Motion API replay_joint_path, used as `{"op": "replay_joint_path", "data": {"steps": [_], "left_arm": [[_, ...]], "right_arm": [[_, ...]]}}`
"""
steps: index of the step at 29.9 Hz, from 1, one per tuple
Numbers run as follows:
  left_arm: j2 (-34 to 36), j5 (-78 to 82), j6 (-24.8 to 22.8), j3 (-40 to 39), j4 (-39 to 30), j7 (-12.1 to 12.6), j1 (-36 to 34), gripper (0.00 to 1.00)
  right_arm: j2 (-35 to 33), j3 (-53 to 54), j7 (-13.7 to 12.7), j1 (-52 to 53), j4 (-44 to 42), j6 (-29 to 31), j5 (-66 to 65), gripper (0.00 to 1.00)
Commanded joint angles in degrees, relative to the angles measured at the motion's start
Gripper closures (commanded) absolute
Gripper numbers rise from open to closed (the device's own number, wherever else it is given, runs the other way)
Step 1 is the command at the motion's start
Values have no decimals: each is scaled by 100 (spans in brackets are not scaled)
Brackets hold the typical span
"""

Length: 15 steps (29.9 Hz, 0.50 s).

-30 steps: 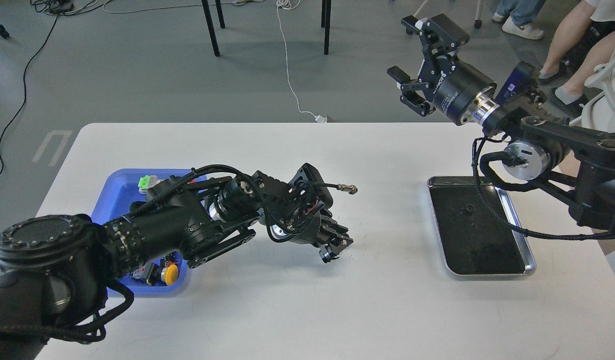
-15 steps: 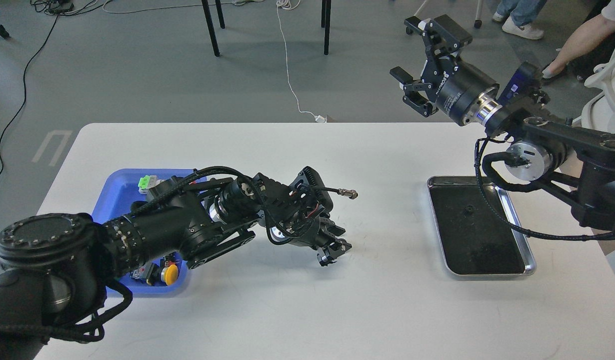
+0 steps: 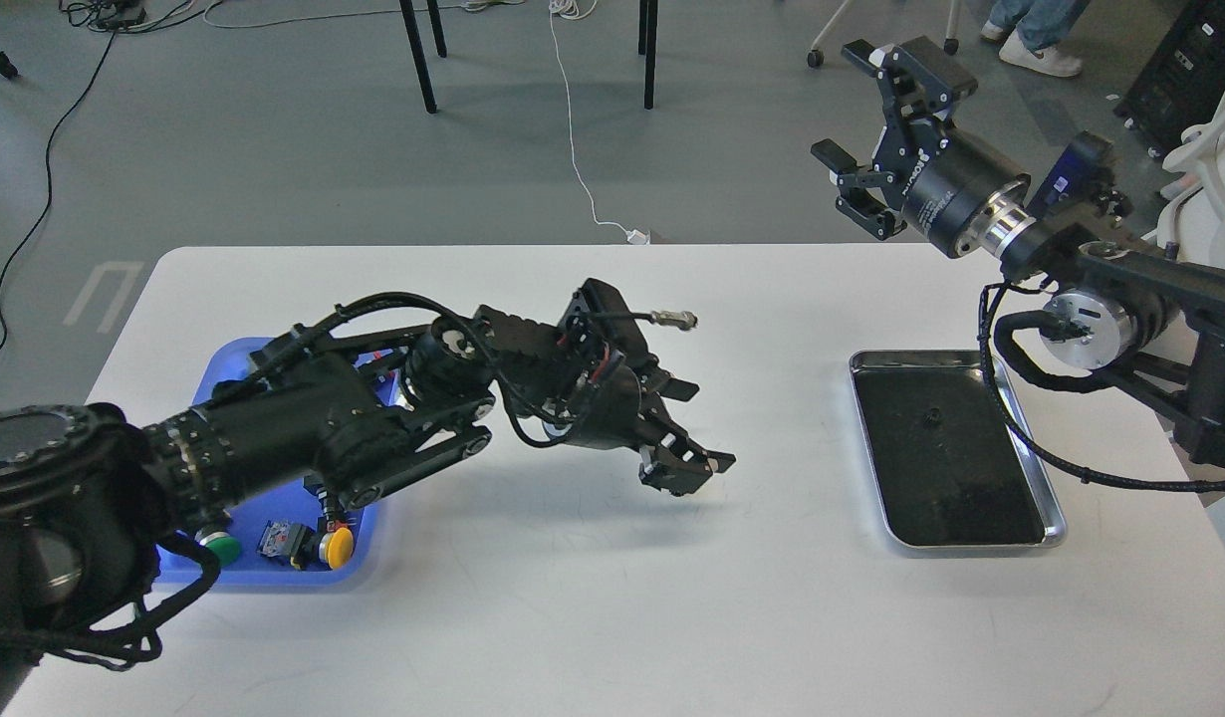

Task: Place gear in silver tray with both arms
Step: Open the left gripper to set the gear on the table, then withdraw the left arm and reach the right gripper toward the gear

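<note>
The silver tray (image 3: pixel 1057 530) lies on the white table at the right, with a dark reflective bottom. A small dark round spot (image 3: pixel 933 416) shows on its bottom; I cannot tell what it is. No gear is clearly in view. My left gripper (image 3: pixel 694 430) hovers over the table's middle, left of the tray, with its fingers spread and nothing between them. My right gripper (image 3: pixel 864 118) is raised high beyond the table's far edge, above and behind the tray, open and empty.
A blue plastic tray (image 3: pixel 274 576) sits at the left under my left arm, holding small parts such as a yellow button (image 3: pixel 340 546) and a green one (image 3: pixel 219 544). Chair legs and cables lie on the floor behind the table.
My left gripper has lifted, moved right and up the view, and opened. My right gripper has shifted slightly right. The people at the back right have mostly left the view.
</note>
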Motion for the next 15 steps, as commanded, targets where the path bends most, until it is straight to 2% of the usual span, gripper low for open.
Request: {"op": "replay_joint_path", "data": {"steps": [1, 6, 15], "left_arm": [[730, -1120, 3, -619, -271, 0, 396, 3], [1250, -2552, -50, -1806, -535, 0, 1275, 3], [1277, -4970, -322, -3827, -851, 0, 2884, 3]], "right_arm": [[-131, 29, 0, -179, 59, 5, -33, 3], [-149, 64, 0, -328, 76, 23, -60, 3], [-158, 29, 0, -355, 94, 23, -86, 2]]}}
